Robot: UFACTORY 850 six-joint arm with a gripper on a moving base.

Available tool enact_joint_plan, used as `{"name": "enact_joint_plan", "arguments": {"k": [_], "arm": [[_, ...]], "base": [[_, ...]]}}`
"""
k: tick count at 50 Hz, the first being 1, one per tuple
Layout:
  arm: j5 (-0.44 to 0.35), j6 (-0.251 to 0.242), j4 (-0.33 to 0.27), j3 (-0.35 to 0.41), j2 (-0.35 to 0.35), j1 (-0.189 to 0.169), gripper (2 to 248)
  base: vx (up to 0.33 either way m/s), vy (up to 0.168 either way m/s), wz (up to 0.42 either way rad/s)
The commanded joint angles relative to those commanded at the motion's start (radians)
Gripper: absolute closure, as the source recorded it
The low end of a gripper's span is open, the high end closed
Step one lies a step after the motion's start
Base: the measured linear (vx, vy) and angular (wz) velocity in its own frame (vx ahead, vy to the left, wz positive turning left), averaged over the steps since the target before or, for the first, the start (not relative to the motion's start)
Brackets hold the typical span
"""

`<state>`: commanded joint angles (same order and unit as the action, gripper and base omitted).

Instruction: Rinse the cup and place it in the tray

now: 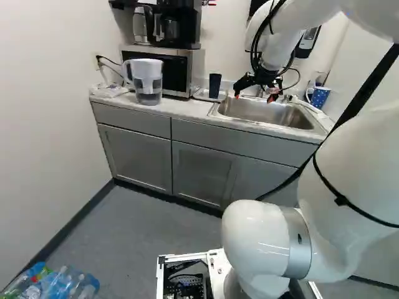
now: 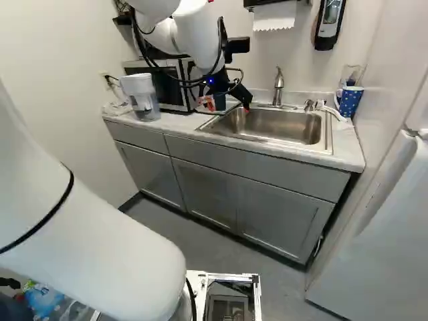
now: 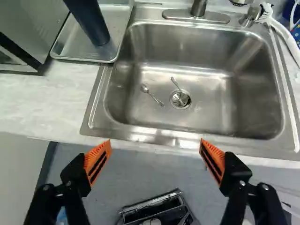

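In the left base view my gripper (image 1: 254,97) hangs over the front part of the sink. My gripper (image 3: 155,145) is wide open in the wrist view, nothing between its orange pads, above the sink's front edge. A dark blue cup (image 3: 90,22) stands upright in the shallow metal tray (image 3: 107,52), left of the sink; the same cup (image 1: 214,85) shows beside the microwave in the left base view. The steel sink (image 3: 211,112) holds two small spoons (image 3: 152,95), one lying by the drain. The faucet (image 2: 279,85) rises behind the basin.
A water pitcher (image 1: 148,81) and microwave (image 1: 181,71) stand left of the tray. Right of the sink are a polka-dotted blue cup (image 2: 350,101) and a white hose (image 3: 280,29). A soap dispenser (image 2: 330,23) hangs on the wall; a white appliance (image 2: 374,227) flanks the counter.
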<state>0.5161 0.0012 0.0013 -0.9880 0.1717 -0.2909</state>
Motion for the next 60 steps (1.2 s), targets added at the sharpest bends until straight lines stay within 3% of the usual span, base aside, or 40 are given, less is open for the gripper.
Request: {"name": "enact_joint_plan", "arguments": {"k": [27, 60], "arm": [[0.000, 0.000, 0.000, 0.000, 0.000, 0.000, 3], [0.000, 0.000, 0.000, 0.000, 0.000, 0.000, 3]], "base": [[-0.102, 0.147, -0.022], [-0.021, 0.006, -0.012]]}}
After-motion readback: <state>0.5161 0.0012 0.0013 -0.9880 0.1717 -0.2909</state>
